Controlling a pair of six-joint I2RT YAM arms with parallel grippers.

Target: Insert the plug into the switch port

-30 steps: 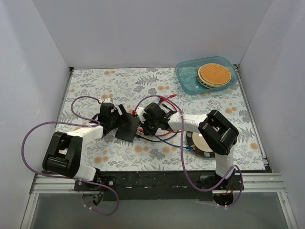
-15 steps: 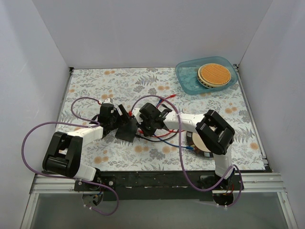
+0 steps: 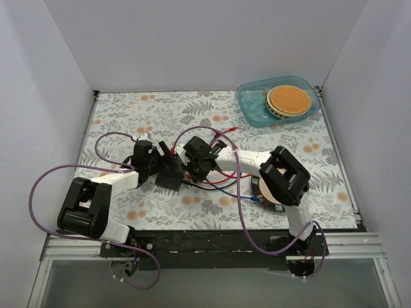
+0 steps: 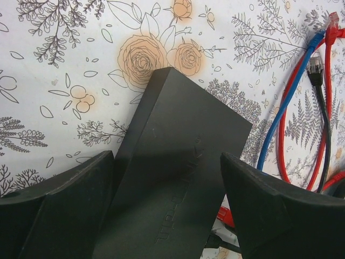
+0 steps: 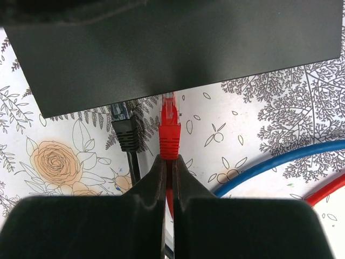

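- Two fingers of the right gripper are pressed almost together, pinching the cord just behind the red plug.
- Its clear tip points at the near edge of the switch box and touches or just reaches it. The body of the plug is outside the box.
- I cannot see the switch port itself. It lies along that edge, hidden by the box.
- Beside the red plug, a black plug sits at the same edge, its tip under the box.
- From above, the right gripper has turned slightly over the past second, its fingers staying in place by the box. This looks like the final alignment, with the plug lined up but not yet seated.
- On the far side, the left gripper is closed on the box, one finger against each long side, bracing it.
- A loose blue cable lies on the flowered table to the right.
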